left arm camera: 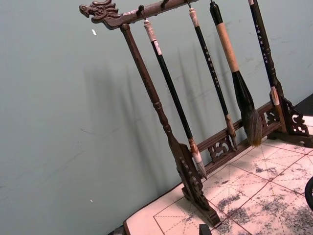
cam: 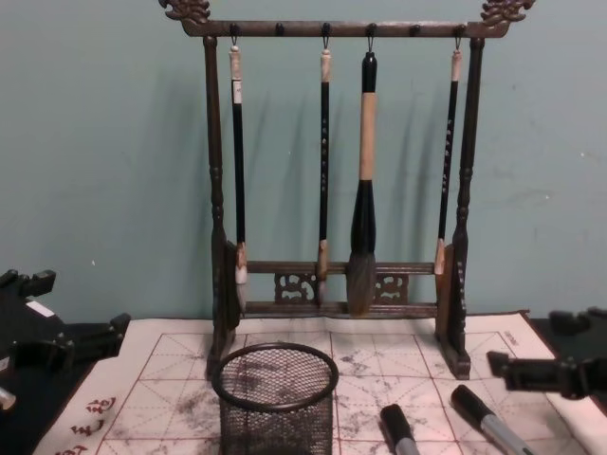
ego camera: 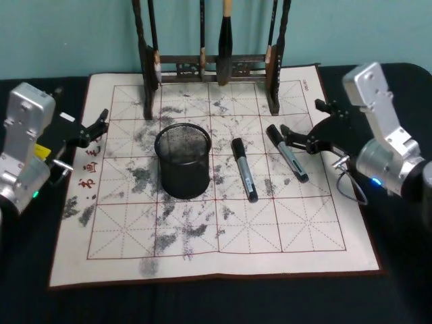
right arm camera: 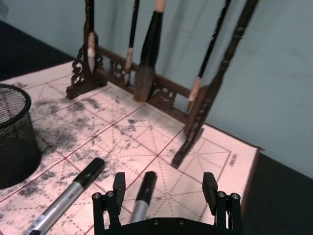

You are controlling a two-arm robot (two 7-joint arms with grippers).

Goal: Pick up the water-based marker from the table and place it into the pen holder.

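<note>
Marker (ego camera: 289,155) lies cap toward rack (ego camera: 202,67) (tilted slightly left), beside the right pincer (ego camera: 300,116), spread wide; left pincer (ego camera: 96,127) parked, apart

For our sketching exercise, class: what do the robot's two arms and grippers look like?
Both arms end in boxy silver-grey housings that carry black two-fingered grippers. The left gripper has a yellow label on the housing behind it. The right gripper has a thin looped cable by its rounded wrist.
</note>
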